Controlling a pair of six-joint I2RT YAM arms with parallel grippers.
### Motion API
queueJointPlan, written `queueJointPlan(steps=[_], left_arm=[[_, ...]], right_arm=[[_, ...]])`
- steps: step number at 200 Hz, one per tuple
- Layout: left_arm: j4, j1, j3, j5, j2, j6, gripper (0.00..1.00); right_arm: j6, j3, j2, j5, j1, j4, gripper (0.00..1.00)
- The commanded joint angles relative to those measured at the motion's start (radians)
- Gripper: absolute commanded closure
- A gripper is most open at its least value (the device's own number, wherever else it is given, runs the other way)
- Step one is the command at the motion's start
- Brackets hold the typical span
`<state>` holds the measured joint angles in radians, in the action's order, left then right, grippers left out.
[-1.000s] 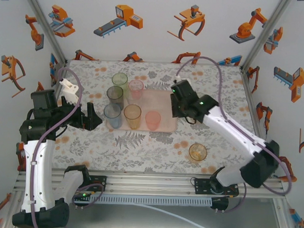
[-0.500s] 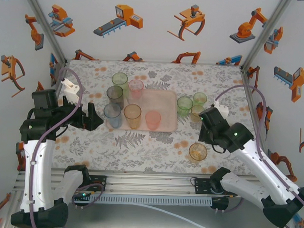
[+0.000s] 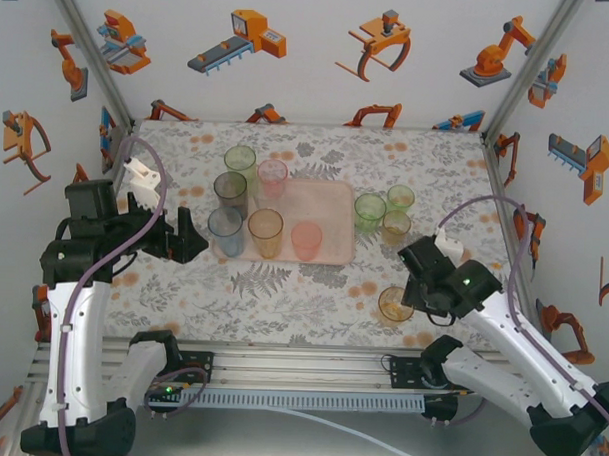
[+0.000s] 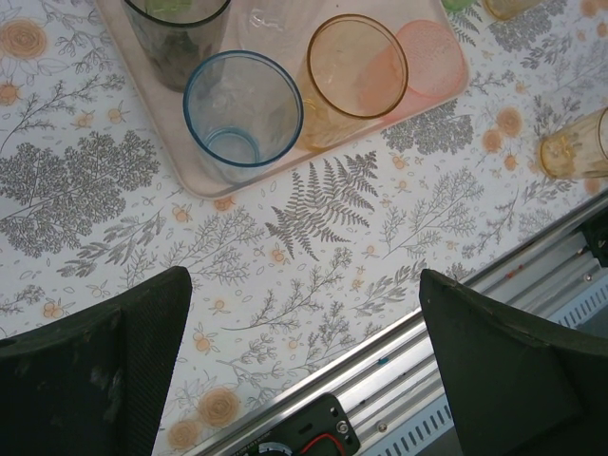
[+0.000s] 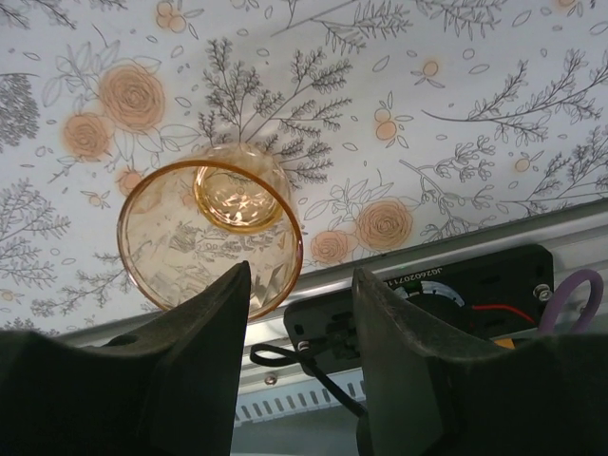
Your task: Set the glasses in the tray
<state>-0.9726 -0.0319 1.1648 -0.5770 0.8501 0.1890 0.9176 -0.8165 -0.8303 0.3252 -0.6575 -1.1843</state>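
Left gripper [image 3: 190, 237]: jaws wide, nothing in them. It hangs over the worktop [image 3: 312, 288] near the left edge, just beside the tray's left end.

Tray [image 3: 330, 204] sits mid-worktop, slightly left of centre, and its right part is bare.
- Row nearest the worktop's near edge: blue glass [image 3: 225, 230], orange glass [image 3: 265, 230], pink glass [image 3: 306, 239].
- Behind them: grey glass [image 3: 231, 190], paler pink glass [image 3: 272, 175].
- Green-tinted glass [image 3: 240, 161] is at the tray's far-left corner. Can't tell if it stands on the tray or just behind it.
- All glasses are upright and packed close.

Off the tray, between it and the worktop's right edge, is a tight cluster of three: green glass [image 3: 369, 210], second green glass [image 3: 400, 198], amber glass [image 3: 396, 227].

Lone amber glass [image 3: 395, 304] stands upright near the worktop's near edge, toward the right corner.

Right gripper [image 5: 299, 280]: jaws partly apart, nothing between them, right at the lone amber glass. In the wrist view the glass sits just past the fingertips, offset to one side. One finger [image 5: 204, 342] overlaps its rim, and the glass is not in the gap.
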Motion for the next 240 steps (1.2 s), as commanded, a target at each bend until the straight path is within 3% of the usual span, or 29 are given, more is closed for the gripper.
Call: queueJointPlan(steps=[1, 76, 188, 240], left_arm=[[0.002, 0.007, 0.015, -0.02, -0.011, 0.005, 0.03], [0.002, 0.01, 0.012, -0.018, -0.009, 0.003, 0.03], [0.0, 0.011, 0.01, -0.018, -0.007, 0.002, 0.03], [0.0, 0.012, 0.013, -0.018, -0.007, 0.002, 0.03]], right_arm=[[0.048, 0.033, 0.008, -0.017, 0.003, 0.013, 0.54], [0.044, 0.113, -0.027, -0.067, 0.003, 0.128, 0.6], [0.005, 0.132, -0.092, -0.062, 0.003, 0.202, 0.78], [-0.008, 0.116, -0.103, -0.047, 0.004, 0.207, 0.92]])
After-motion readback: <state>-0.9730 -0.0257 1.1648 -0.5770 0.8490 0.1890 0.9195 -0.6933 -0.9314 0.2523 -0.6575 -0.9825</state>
